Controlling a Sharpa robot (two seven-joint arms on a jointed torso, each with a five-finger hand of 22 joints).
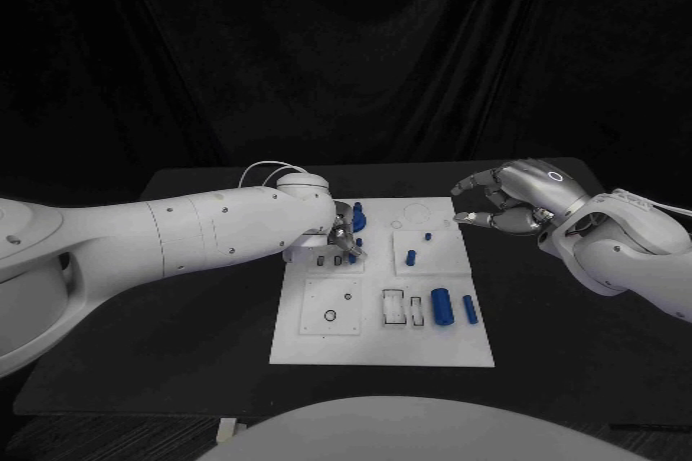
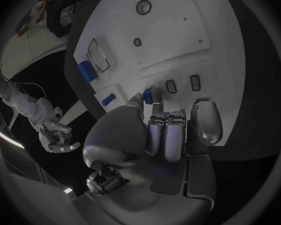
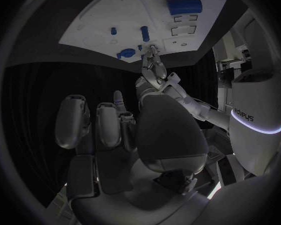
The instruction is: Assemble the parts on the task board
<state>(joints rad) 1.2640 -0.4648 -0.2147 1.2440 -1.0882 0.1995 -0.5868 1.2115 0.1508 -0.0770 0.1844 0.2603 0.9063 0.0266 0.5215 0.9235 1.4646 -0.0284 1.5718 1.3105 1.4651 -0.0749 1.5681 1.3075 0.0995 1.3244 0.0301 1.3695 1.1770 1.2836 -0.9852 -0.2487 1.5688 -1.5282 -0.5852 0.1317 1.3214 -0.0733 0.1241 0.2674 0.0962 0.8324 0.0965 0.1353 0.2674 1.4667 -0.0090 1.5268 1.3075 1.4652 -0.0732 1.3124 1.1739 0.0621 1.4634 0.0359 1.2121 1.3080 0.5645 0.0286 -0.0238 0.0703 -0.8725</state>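
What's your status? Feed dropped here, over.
Left hand pinching a small blue part at the task board. Right hand curled, holding nothing, beside the board. Nothing in the way.

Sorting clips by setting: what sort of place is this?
Likely a robot test lab: a white task board with small blue parts on a black table, dark curtains behind.

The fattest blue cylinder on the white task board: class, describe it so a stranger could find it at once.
Start at the white rectangular task board in the middle of the black table. Go to its near right part, beside the black-outlined rectangular slots. There lies the fat blue cylinder, thicker than the slim blue cylinder on its right.
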